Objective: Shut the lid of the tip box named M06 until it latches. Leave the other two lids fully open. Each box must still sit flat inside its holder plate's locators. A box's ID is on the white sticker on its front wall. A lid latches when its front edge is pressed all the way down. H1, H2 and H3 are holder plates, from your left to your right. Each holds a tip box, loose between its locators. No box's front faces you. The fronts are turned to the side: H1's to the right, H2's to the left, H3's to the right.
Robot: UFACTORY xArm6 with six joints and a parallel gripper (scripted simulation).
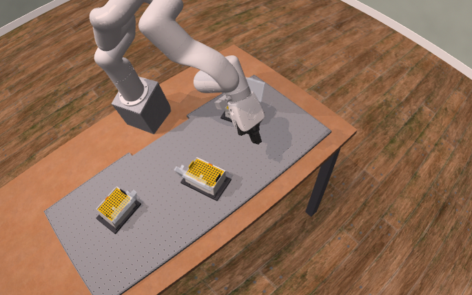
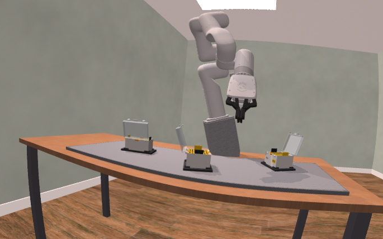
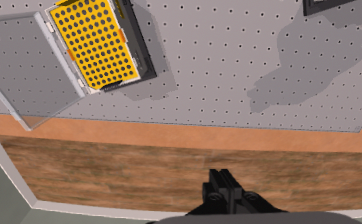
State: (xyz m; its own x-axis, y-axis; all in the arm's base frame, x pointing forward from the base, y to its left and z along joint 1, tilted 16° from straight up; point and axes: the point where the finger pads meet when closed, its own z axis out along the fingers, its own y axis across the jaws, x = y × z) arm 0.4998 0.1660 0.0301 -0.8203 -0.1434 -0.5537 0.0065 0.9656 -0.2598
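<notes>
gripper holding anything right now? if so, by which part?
Nothing is held. The black two-finger gripper is shut on nothing, hanging in the air above the grey perforated board, apart from the open-lidded white tip box below it.

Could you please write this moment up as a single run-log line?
phase: approach | hand: shut, empty, high above right tip box | lids: all three open | boxes: on their plates | M06 sticker: unreadable
</notes>
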